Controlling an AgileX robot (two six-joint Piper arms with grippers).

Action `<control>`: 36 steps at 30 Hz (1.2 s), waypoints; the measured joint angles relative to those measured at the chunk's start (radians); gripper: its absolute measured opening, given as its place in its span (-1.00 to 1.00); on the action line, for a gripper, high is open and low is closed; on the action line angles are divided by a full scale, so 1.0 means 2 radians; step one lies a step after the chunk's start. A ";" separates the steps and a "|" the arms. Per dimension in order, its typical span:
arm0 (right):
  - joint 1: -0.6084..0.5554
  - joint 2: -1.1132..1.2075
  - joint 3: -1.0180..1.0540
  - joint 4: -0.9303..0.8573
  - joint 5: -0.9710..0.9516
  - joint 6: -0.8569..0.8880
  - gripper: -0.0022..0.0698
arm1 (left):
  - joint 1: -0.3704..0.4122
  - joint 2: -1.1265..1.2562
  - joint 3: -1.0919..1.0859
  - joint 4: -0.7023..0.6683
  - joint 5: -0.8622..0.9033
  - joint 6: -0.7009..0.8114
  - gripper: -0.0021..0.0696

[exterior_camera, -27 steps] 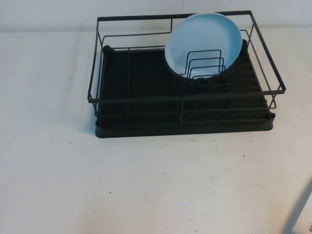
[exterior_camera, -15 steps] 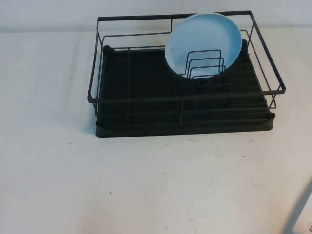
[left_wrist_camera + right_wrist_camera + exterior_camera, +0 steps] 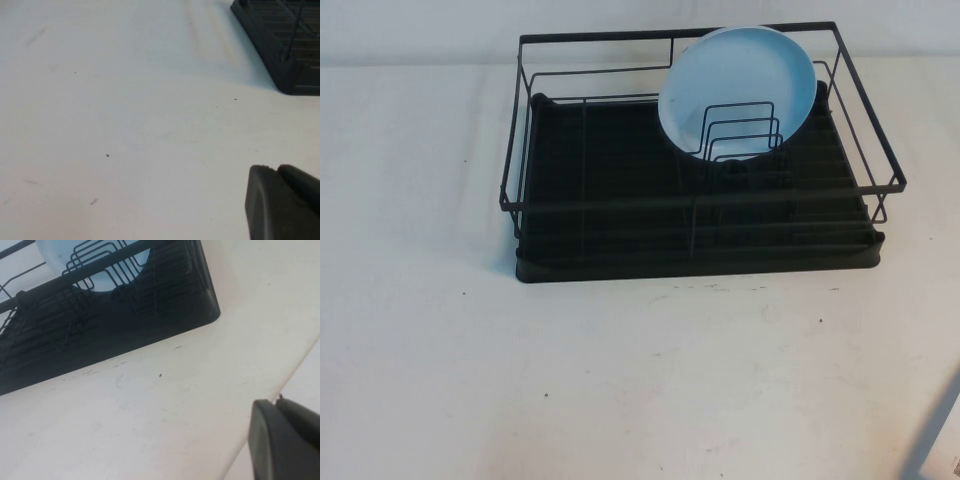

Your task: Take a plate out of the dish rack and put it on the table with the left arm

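Observation:
The light-blue plate (image 3: 737,92) stands on edge among the wire dividers at the back right of the black dish rack (image 3: 695,215), which sits on the white table (image 3: 620,380). Neither arm shows in the high view. In the left wrist view my left gripper (image 3: 276,169) hangs over bare table, its fingers together and empty, with a corner of the rack (image 3: 287,47) some way off. In the right wrist view my right gripper (image 3: 276,402) is shut and empty over the table, and the rack (image 3: 125,315) and part of the plate (image 3: 55,252) show beyond it.
The corner of a white object shows at the high view's lower right. Open white tabletop lies to the left of and in front of the rack. The left half of the rack holds nothing.

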 joint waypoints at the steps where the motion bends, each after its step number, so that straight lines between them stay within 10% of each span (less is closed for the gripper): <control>1: 0.000 0.000 0.000 0.000 0.000 0.000 -0.99 | 0.000 0.000 0.000 -0.007 -0.001 -0.004 -0.95; 9: 0.000 0.000 0.000 0.000 0.000 0.000 -0.99 | 0.000 0.000 0.001 -0.233 -0.097 -0.135 -0.95; 18: 0.000 0.000 0.000 0.000 0.000 0.000 -0.99 | 0.000 0.000 0.001 -0.301 -0.129 -0.168 -0.95; 30: 0.000 0.000 0.000 0.000 0.000 0.000 -0.99 | -0.014 0.250 -0.356 -0.231 0.147 0.144 -0.95; 36: 0.000 0.000 0.000 0.000 0.000 0.000 -0.99 | -0.016 0.450 -0.583 -0.319 0.244 0.318 -0.95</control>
